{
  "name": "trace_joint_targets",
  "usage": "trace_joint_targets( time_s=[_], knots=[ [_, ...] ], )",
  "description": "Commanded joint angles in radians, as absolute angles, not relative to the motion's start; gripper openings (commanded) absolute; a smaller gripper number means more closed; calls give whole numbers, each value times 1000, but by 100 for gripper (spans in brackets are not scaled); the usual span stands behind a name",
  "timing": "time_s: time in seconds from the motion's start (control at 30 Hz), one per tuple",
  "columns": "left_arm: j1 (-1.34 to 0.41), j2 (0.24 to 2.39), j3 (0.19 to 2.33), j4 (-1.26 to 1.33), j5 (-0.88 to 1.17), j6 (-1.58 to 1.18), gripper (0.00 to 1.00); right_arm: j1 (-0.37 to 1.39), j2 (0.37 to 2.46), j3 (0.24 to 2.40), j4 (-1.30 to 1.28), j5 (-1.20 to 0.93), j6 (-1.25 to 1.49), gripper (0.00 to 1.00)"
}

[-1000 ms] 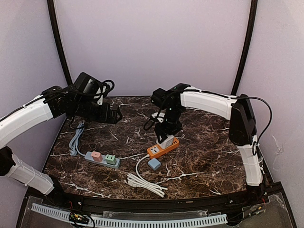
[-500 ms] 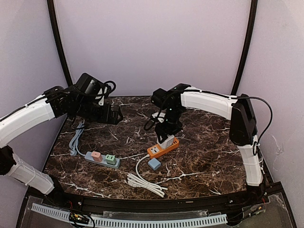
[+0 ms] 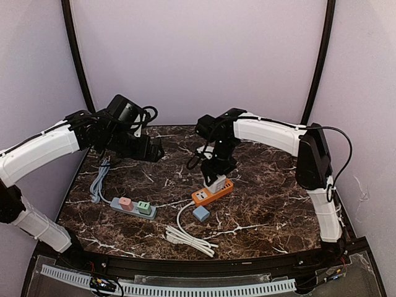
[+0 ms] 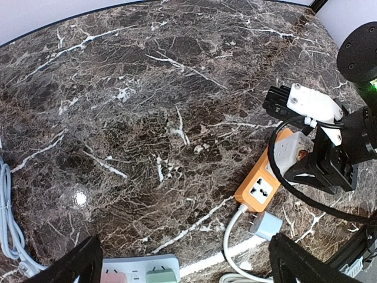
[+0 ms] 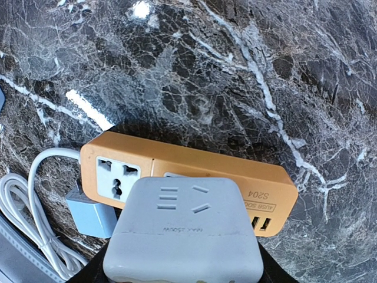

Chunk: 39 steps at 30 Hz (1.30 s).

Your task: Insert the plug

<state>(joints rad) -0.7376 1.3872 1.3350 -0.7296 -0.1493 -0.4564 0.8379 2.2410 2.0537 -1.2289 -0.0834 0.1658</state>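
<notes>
An orange power strip (image 3: 204, 197) (image 5: 235, 171) (image 4: 254, 191) lies mid-table. My right gripper (image 3: 218, 170) (image 5: 184, 268) is shut on a grey-white plug block (image 5: 185, 230) (image 3: 216, 183) (image 4: 287, 154), which sits over the strip's second socket. Its prongs are hidden, so I cannot tell how deep it sits. The socket at the strip's left end is uncovered. A small blue plug (image 3: 200, 213) (image 5: 91, 215) (image 4: 266, 225) lies loose by the strip's cable end. My left gripper (image 3: 151, 148) (image 4: 188, 265) hangs open above the table's left part, holding nothing.
A grey power strip (image 3: 133, 207) (image 4: 141, 268) with a pink and a green plug lies front left. Its grey cable (image 3: 99, 179) runs along the left edge. A coiled white cable (image 3: 189, 238) lies in front of the orange strip.
My left arm has shifted a little to the right and back. The right arm and the plug block have not moved.
</notes>
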Motion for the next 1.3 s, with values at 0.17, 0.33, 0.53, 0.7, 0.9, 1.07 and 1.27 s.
trace_joint_targets(
  time_s=[0.17, 0.33, 0.53, 0.7, 0.9, 1.07, 1.27],
  knots=[
    [-734, 1435, 1405, -744, -151, -417, 99, 857, 2370, 2088, -1235, -118, 173, 0],
    [-735, 1459, 1424, -751, -148, -412, 99, 857, 2327, 2036, -1235, -112, 179, 0],
    [-735, 1466, 1423, -743, -145, -423, 99, 859, 2278, 1999, -1235, -118, 197, 0],
    [-735, 1463, 1413, -735, -141, -438, 99, 882, 2270, 2000, -1252, -96, 236, 0],
    [-733, 1443, 1392, -729, -140, -453, 99, 899, 2275, 1998, -1291, -52, 273, 0],
    [-734, 1431, 1381, -733, -140, -456, 99, 900, 2311, 1980, -1288, -11, 289, 0],
    [-734, 1417, 1382, -751, -146, -453, 99, 900, 2367, 2029, -1304, -3, 364, 0]
  ],
)
